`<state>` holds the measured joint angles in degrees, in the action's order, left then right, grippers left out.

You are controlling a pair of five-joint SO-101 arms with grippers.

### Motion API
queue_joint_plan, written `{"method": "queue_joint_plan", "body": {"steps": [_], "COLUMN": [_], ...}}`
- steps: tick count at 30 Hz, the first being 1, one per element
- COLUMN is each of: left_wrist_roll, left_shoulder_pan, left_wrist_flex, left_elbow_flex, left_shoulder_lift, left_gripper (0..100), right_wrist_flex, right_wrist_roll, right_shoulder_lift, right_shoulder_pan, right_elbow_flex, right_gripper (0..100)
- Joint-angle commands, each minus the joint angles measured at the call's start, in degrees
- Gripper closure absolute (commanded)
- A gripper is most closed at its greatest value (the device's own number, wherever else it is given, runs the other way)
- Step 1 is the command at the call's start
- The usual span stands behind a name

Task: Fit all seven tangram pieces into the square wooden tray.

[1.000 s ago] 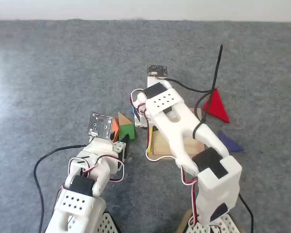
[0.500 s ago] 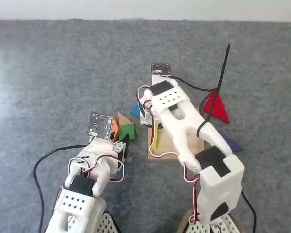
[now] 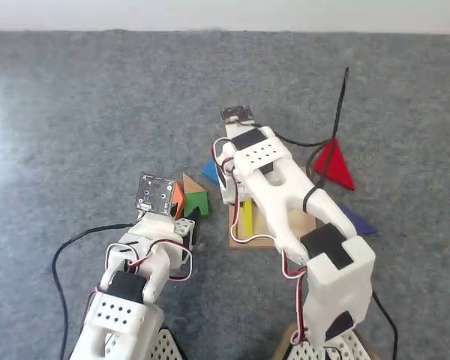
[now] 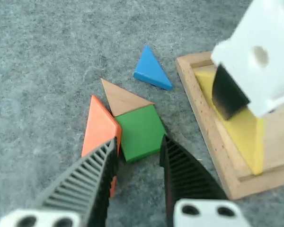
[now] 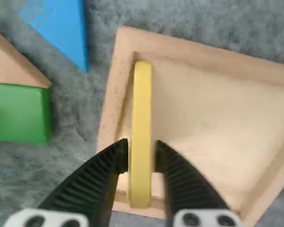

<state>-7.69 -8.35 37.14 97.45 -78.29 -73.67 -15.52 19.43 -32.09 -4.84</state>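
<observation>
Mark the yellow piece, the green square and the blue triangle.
yellow piece (image 5: 142,118): right wrist view, middle of its narrow upturned edge.
green square (image 4: 141,131): left wrist view, centre of its top face.
blue triangle (image 4: 150,72): left wrist view, centre of its top face.

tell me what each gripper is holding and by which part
Right gripper clamps the yellow piece across its flat faces. Left gripper holds nothing.

The left gripper (image 4: 138,163), jaws apart, hangs over a green square (image 4: 139,132) touching an orange piece (image 4: 98,130) and a tan triangle (image 4: 123,98). A blue triangle (image 4: 151,71) lies farther off. A yellow piece (image 4: 241,132) stands in the tray (image 4: 203,118) to the right.
</observation>
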Motion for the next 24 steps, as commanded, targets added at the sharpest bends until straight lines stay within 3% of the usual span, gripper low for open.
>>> {"method": "queue_joint_plan", "body": {"steps": [1,24], "left_wrist_roll": [-0.35,-0.35], "left_shoulder_pan": [0.00,0.00], "left_wrist_flex": [0.09,0.09], "left_elbow_flex": [-0.66,-0.66], "left_shoulder_lift": [-0.79,-0.79], "left_gripper": [85,85], "right_wrist_flex": [-0.84,4.88], "right_wrist_roll": [1.14,1.14], "right_shoulder_lift": [-0.40,0.31], "right_shoulder_pan": [1.54,10.07], "right_elbow_flex": [0.62,0.88], "right_gripper": [70.7,72.3]}}
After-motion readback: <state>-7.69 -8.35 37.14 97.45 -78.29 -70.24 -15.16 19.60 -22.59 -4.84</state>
